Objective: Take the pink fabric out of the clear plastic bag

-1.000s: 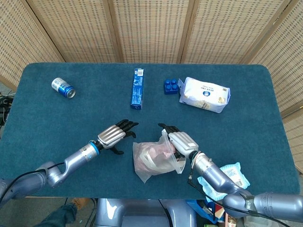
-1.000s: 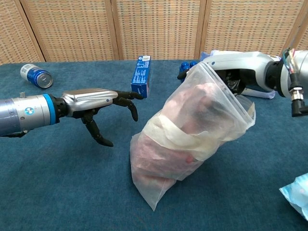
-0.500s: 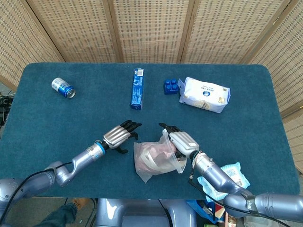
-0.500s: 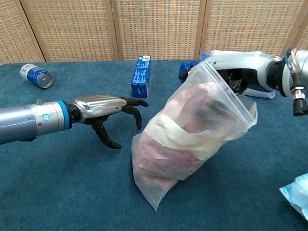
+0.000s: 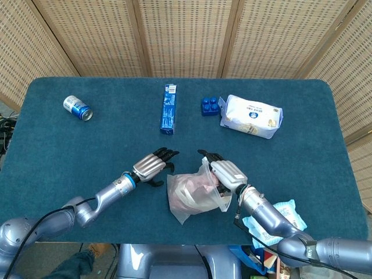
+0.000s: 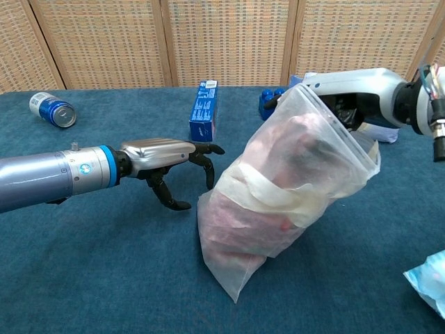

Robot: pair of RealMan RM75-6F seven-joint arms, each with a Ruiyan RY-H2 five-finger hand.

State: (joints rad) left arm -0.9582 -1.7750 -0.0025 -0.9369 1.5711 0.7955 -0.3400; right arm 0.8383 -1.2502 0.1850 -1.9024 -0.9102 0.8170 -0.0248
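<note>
A clear plastic bag (image 5: 195,195) (image 6: 278,202) stands tilted on the blue table, stuffed with pink fabric (image 6: 274,156) (image 5: 196,184) and banded by pale tape. My right hand (image 5: 225,172) (image 6: 348,87) grips the bag's open upper rim, fingers behind the bag. My left hand (image 5: 154,165) (image 6: 170,158) hovers just left of the bag, fingers apart and curved, holding nothing. Its fingertips sit close to the bag's side without clear contact.
At the back lie a blue can (image 5: 77,107) (image 6: 52,109), a blue carton (image 5: 168,108) (image 6: 204,110), a blue block (image 5: 210,106) and a white wipes pack (image 5: 252,115). A light blue packet (image 5: 285,216) (image 6: 429,280) lies at the front right edge.
My left hand has moved right, closing most of the gap to the bag. The bag has shifted slightly right with my right hand.
</note>
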